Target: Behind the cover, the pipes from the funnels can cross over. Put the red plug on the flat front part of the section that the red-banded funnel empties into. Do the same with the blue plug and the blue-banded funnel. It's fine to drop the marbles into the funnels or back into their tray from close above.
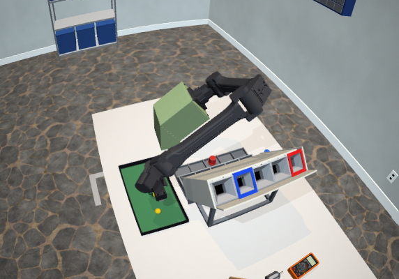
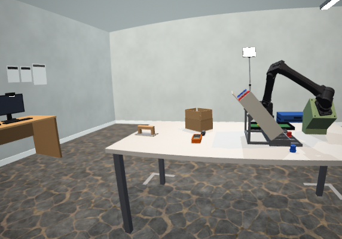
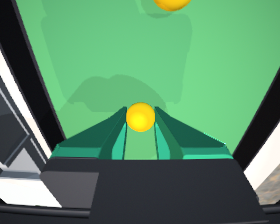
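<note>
My gripper [image 3: 140, 112] [image 1: 157, 195] is low over the green marble tray [image 1: 139, 202] [image 3: 92, 50] and is shut on a yellow marble [image 3: 140, 117]. A second yellow marble [image 1: 157, 210] [image 3: 171, 3] lies loose on the tray ahead of the fingers. The funnel box stands to the right of the tray; its blue-banded funnel [image 1: 245, 183] is second from the left and its red-banded funnel [image 1: 296, 162] is at the far right. The red plug [image 1: 212, 160] [image 2: 289, 134] sits on the dark sectioned tray [image 1: 230, 155] behind the cover. The blue plug [image 1: 266, 151] [image 2: 293, 148] stands on the table beside that tray.
A green box [image 1: 178, 116] [image 2: 317, 118] stands behind the tray under the arm. An orange multimeter [image 1: 303, 266] [image 2: 196, 138], a cardboard box [image 2: 198, 119] and a wooden block [image 2: 146, 129] lie further along the white table [image 1: 115, 136]. The funnel box rests on a dark frame [image 1: 213, 216].
</note>
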